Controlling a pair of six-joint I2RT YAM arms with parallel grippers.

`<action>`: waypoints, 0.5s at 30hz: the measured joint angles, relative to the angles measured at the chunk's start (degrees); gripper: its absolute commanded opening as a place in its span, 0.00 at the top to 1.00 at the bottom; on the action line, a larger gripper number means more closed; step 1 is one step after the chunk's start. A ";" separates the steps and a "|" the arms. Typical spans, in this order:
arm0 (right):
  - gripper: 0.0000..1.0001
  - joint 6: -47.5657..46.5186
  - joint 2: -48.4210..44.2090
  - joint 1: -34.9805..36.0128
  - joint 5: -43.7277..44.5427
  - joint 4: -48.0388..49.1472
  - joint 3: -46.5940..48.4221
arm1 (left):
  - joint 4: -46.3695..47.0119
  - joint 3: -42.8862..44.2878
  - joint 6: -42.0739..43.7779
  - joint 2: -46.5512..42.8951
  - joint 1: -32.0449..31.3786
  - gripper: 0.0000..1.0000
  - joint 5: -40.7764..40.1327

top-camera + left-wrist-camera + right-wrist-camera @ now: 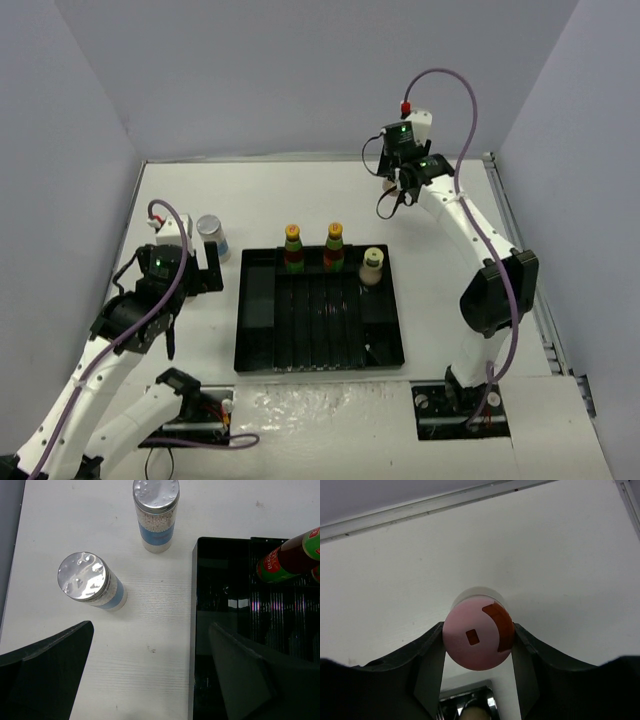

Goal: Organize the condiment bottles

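My right gripper [477, 647] is shut on the pink-capped bottle [478, 632], a finger on each side of its cap, at the far back of the table [398, 192]. Whether the bottle stands on the table or is lifted I cannot tell. My left gripper [150, 672] is open and empty, one finger over the table, the other over the tray's left edge. Two silver-lidded shakers [90, 580] [156, 512] stand on the table ahead of it; only one shows in the top view [210, 232]. Two orange-capped bottles [292, 250] [334, 247] and the cream-capped bottle [372, 266] stand along the tray's far edge.
The black divided tray [256, 345] lies in the middle of the table, with a wide left compartment [225, 595] and narrow slots. Grey walls close the left, back and right sides. A rail runs along the table's right edge [520, 240].
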 measured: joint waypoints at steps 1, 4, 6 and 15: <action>1.00 0.37 -3.08 0.23 0.05 -0.22 -2.69 | 0.00 0.00 0.00 0.03 0.00 0.03 0.02; 1.00 1.28 -12.21 1.23 0.06 0.18 -10.06 | -0.02 0.00 0.02 0.00 0.00 0.03 0.02; 1.00 1.95 -18.10 1.83 -0.04 -0.28 -14.66 | -0.01 0.00 0.02 -0.04 0.00 0.03 0.04; 1.00 7.48 -40.84 7.91 0.31 -3.76 -33.27 | -0.19 0.00 0.00 0.01 0.00 0.03 0.61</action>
